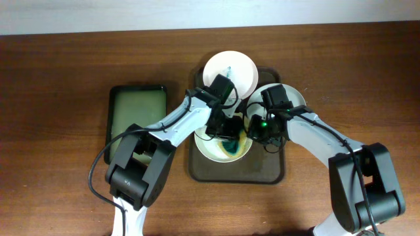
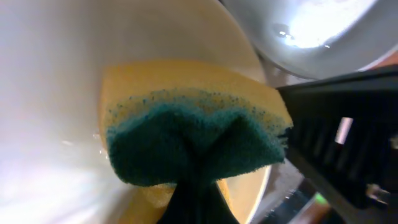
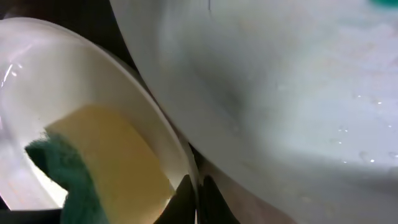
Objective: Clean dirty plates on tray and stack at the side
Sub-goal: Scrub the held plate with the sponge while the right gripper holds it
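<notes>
Three white plates lie on the dark tray (image 1: 203, 172): a front one (image 1: 209, 151), a back one (image 1: 241, 67) and a right one (image 1: 295, 98). My left gripper (image 1: 226, 134) is shut on a yellow sponge with a green scouring side (image 2: 193, 140) and presses it into the front plate (image 2: 50, 74). My right gripper (image 1: 257, 131) is shut on the right rim of that front plate (image 3: 180, 163); the sponge (image 3: 106, 168) lies inside it. The right plate (image 3: 286, 93) overlaps above. A teal smear (image 1: 231, 149) shows in the back plate.
A smaller black-rimmed green-lined tray (image 1: 136, 113) lies left of the dark tray on the brown wooden table (image 1: 59, 131). Both arms cross over the middle of the dark tray.
</notes>
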`<state>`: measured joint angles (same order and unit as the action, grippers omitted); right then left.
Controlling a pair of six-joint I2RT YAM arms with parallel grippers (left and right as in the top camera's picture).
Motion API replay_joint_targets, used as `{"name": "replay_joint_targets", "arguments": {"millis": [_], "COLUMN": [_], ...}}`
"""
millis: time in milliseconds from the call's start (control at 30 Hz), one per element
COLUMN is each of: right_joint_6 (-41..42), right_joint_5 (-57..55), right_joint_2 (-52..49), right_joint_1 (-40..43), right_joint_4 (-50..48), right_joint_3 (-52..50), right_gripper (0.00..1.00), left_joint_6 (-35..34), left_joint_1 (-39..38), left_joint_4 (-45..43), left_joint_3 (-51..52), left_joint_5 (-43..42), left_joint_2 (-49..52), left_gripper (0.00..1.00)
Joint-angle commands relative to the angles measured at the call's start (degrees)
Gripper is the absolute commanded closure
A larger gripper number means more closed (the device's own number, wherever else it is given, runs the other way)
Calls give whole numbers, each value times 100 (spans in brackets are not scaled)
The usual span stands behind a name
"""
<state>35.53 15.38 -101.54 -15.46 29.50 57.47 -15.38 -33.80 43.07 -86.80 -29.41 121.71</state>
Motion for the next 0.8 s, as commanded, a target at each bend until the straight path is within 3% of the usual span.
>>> {"name": "replay_joint_targets", "arguments": {"millis": [0,67,167,300,433,533,633,700,767], "right_joint_6": [144,142,138,-15,-81,-1333,-2175,-2332,-2330], "right_joint_5": [94,94,72,50,50,201,245,243,243], "right_joint_2": [-9,-9,-9,-9,-9,-9,-9,-9,-9], "right_joint_1": [-31,-31,-31,-31,-31,-31,-31,-31,-31], "right_joint_4": [-68,-33,39,205,225,245,339,354,367], "right_joint_3": [17,17,15,15,15,15,15,15,15], "right_gripper": [96,96,96,96,96,96,96,96,96], "left_joint_6": [-70,-278,-352,-693,-684,-407,-254,-166,-168], "left_joint_1": [-20,214,597,645,649,791,1574,2284,2837], "left_joint_4": [315,848,1233,1591,1687,1873,2221,2490,1764], "left_joint_3": [42,39,39,-85,-223,-369,-367,-251,761], "left_joint_5": [254,1799,3311,4382,3567,2846,3316,3506,3471], "left_joint_2": [20,17,9,-15,-173,-1364,-2583,-2688,-2658], "left_gripper": [100,100,100,100,100,100,100,100,100]}}
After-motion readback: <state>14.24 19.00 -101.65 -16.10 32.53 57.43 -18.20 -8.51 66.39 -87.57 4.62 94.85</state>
